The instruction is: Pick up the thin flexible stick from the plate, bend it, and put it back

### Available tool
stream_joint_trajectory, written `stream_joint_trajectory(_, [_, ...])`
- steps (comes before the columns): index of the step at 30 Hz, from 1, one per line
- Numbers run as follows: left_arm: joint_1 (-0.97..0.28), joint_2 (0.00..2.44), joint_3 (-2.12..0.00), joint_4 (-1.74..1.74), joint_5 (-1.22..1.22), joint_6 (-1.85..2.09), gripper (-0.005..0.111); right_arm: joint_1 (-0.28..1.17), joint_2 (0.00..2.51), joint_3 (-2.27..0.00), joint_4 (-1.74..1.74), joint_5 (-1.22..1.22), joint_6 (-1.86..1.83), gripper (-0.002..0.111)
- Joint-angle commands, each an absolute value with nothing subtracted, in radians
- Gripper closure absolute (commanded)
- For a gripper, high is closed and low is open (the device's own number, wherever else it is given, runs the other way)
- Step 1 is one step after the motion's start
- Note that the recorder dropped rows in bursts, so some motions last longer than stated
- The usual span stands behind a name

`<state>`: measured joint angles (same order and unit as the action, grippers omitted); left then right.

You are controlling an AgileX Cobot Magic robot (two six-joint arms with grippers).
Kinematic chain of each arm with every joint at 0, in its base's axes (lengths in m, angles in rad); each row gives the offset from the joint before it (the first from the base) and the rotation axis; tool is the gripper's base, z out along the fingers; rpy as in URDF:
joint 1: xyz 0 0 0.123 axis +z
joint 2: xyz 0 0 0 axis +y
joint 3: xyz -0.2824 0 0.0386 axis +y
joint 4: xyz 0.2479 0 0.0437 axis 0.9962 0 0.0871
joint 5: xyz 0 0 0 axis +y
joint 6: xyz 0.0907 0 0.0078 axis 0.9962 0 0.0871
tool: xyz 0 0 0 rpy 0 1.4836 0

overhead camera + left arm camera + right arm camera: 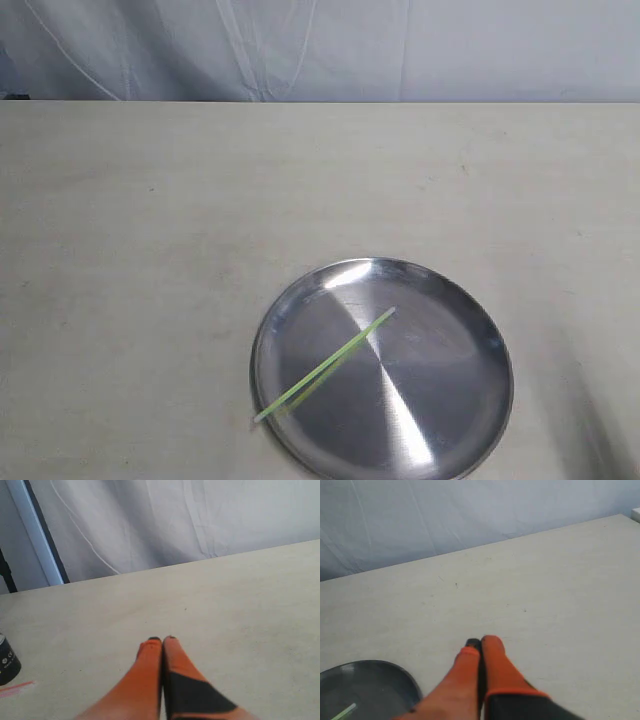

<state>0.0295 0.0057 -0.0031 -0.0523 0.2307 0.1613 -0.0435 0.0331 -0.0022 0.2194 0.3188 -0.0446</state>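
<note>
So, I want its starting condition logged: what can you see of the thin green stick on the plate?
The thin light-green plastic stick is one straight, unbent strand lying diagonally on the round brushed-steel plate. One end sits near the plate's centre; the other reaches the rim at the lower left of the exterior view. A faint reflection runs beside it on the metal. Only the plate touches it.

Light-green stick point(325, 365); silver brushed-steel plate point(440, 360); orange-and-black pincers; beige table point(150, 250).
</note>
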Motion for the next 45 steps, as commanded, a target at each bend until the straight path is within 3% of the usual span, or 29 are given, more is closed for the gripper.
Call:
stream_joint_trajectory(1, [0.027,0.0,0.0,-0.051,0.216,0.159,0.106,-0.047,0.027,0.0,0.221,0.31,-0.048,0.109])
stream_joint_trajectory(12, [0.011,0.0,0.0,-0.05,0.216,0.159,0.106,-0.047,0.027,0.0,0.221,0.31,-0.048,0.109])
stream_joint_trajectory(16, [-0.022,0.0,0.0,-0.05,0.216,0.159,0.106,-0.047,0.027,0.0,0.222,0.182,-0.048,0.109])
stream_joint_trajectory(23, [-0.034,0.0,0.0,-0.05,0.216,0.159,0.106,-0.047,0.027,0.0,0.91,-0.109,0.154,0.109])
stream_joint_trajectory(26, [-0.034,0.0,0.0,-0.05,0.216,0.159,0.106,-0.047,0.027,0.0,1.086,-0.045,0.215,0.109])
stream_joint_trajectory(32, [-0.034,0.0,0.0,-0.05,0.216,0.159,0.106,-0.047,0.067,-0.171,0.771,-0.008,0.13,0.109])
stream_joint_trajectory(36, [-0.034,0.0,0.0,-0.05,0.216,0.159,0.106,-0.047,0.26,-0.439,0.48,0.243,-0.013,0.109])
stream_joint_trajectory(41, [-0.034,0.0,0.0,-0.05,0.216,0.159,0.106,-0.031,0.7,-0.807,0.607,0.635,-0.642,0.109])
stream_joint_trajectory(45, [-0.034,0.0,0.0,-0.05,0.216,0.159,0.106,0.047,0.97,-0.967,0.802,0.764,-1.063,0.109])
